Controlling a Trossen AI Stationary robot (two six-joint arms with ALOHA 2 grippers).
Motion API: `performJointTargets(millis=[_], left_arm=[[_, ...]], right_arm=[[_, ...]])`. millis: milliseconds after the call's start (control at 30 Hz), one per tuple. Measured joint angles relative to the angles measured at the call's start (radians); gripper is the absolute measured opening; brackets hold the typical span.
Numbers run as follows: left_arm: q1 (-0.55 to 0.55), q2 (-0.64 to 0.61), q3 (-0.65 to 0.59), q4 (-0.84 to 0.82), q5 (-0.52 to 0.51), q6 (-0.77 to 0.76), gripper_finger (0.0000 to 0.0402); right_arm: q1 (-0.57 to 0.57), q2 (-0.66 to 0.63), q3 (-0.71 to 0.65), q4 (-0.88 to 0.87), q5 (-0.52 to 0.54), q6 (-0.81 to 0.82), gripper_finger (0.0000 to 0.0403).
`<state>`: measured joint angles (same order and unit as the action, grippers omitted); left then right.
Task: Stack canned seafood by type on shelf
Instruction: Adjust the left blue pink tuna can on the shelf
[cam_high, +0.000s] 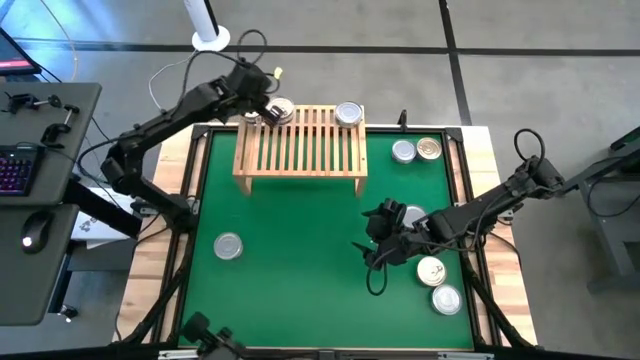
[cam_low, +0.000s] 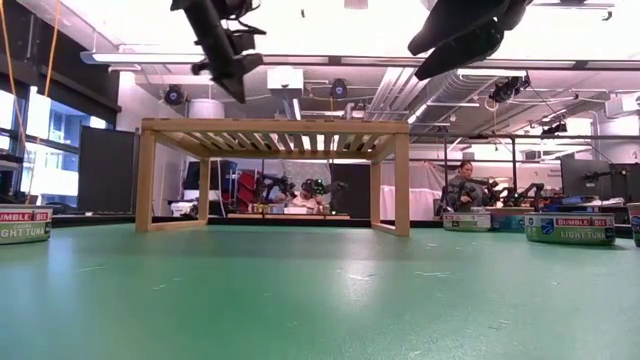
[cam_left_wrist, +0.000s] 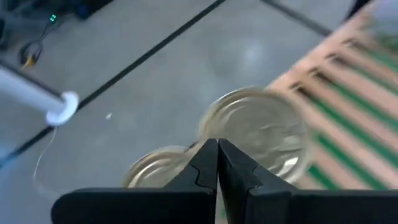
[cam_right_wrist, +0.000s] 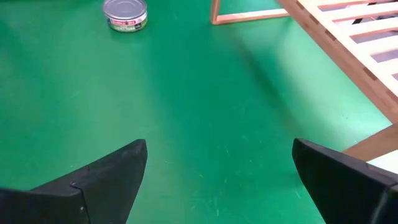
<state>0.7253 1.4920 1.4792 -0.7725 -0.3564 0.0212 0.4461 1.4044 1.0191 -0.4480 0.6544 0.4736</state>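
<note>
Broadly, the table (cam_high: 300, 270) with its green mat carries the shelf (cam_high: 300, 140) at its far side, long axis running left to right, slats running front to back. Tins stand lids up: two at the shelf's far-left corner (cam_high: 279, 110), one at its far-right corner (cam_high: 348, 113). Left end effector (cam_left_wrist: 217, 163), fingers pressed together, hovers above the left pair. Right end effector (cam_right_wrist: 217, 180), fingers spread apart, hangs over bare mat.

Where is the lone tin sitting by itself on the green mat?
In the high view the lone tin sits on the green mat's left side, in front of the shelf, far from the right gripper.
</note>
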Motion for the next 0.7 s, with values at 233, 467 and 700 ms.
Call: performJointTargets(millis=[233, 467, 700], left_arm=[[0.093, 0.001, -0.045, -0.053, 0.027, -0.018, 0.0000], [0.113, 0.001, -0.061, -0.108, 0.092, -0.044, 0.0000], [0.113, 0.001, -0.060, -0.155, 0.127, -0.070, 0.0000]], right_arm=[[0.000, 0.000, 0.000, 0.001, 0.000, 0.000, 0.0397], [0.000, 0.000, 0.000, 0.002, 0.000, 0.000, 0.0397], [0.000, 0.000, 0.000, 0.003, -0.001, 0.001, 0.0397]])
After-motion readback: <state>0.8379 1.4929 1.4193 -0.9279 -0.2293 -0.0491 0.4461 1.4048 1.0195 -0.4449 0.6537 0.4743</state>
